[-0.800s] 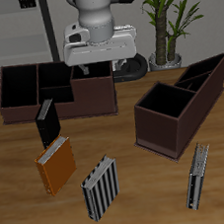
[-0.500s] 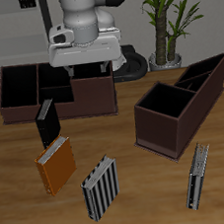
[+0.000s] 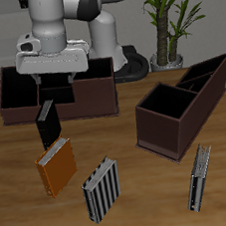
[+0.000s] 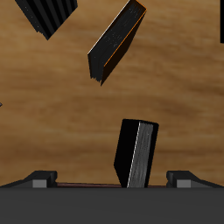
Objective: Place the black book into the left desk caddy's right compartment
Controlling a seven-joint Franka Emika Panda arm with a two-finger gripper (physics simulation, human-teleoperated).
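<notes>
Fingers [image 4: 38,179] spread apart, empty, poised above the black book [image 4: 136,154], which stands upright on the table just in front of the long low caddy [image 3: 22,88], beside the orange book [image 3: 58,169]. Best to centre over the spine, align jaws with the covers, descend straight, then clamp before carrying to the left desk caddy [image 3: 175,112].

The arm hangs with its hand [image 3: 57,89] pointing down, fingers parted.
</notes>
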